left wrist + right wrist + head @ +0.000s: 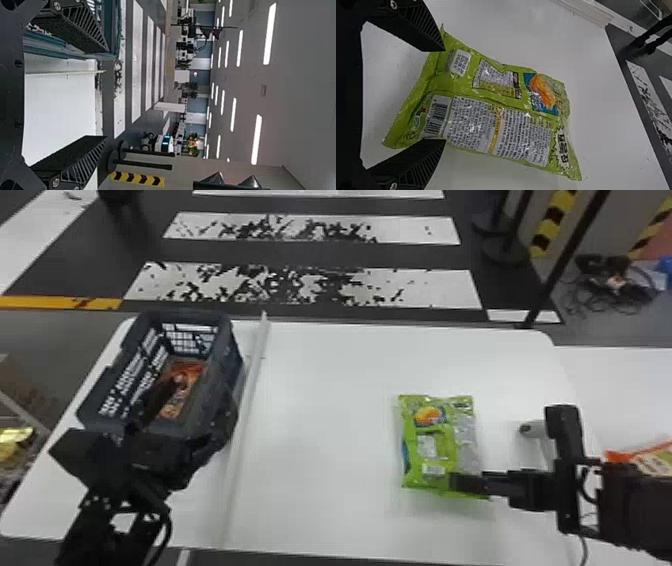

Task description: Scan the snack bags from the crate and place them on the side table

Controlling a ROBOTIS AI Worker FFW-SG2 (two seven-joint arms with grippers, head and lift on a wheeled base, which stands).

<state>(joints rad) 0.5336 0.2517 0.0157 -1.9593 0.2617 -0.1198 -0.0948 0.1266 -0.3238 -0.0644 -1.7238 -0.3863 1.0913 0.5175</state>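
Observation:
A green snack bag [440, 445] lies back side up on the white table. My right gripper [467, 484] is over the bag's near edge; in the right wrist view my right gripper [445, 95] stands open, its fingers apart at one end of the green bag [494, 111]. An orange-red snack bag [187, 377] lies inside the dark crate [232, 355] at the left. By the crate's near end is my left gripper [165, 440]; in the left wrist view my left gripper [107, 95] is open with nothing between its fingers.
A long white strip [250, 390] runs along the table beside the crate. A scanner-like device [532, 429] stands behind the right arm. Another orange bag [637, 452] lies at the right edge, partly behind that arm.

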